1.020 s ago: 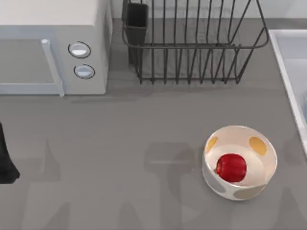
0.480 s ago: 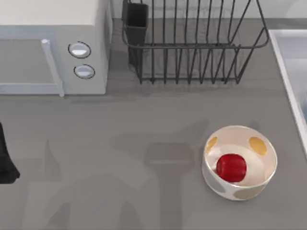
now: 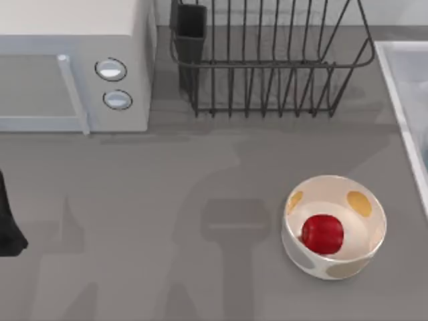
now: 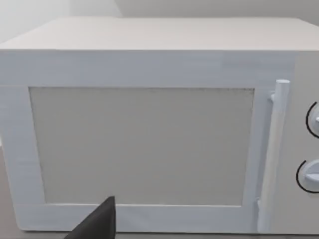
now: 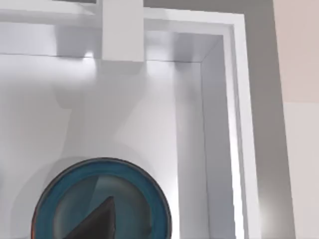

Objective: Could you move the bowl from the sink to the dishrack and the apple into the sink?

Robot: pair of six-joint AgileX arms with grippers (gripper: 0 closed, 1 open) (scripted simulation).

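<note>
Right wrist view: right gripper (image 5: 97, 224) over the bowl (image 5: 102, 199) in the sink (image 5: 219, 124), fingers' state can't tell. Step 1, bowl pickup, approach w/ no grip yet. Next: drop to rim, pinch, lift to dishrack (image 3: 267, 67). Apple (image 3: 322, 234) sits in spotted bowl (image 3: 334, 226) on bench (image 3: 134, 200). Left gripper (image 4: 97, 224) parked facing microwave (image 4: 149, 124), fingers unclear.

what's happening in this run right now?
Nothing is grasped yet. The right claw hangs above the teal bowl, which sits in the sink. The apple lies in the spotted white bowl on the counter, and the dishrack holds no dishes. The left arm is parked at the table's left edge, facing the microwave.
</note>
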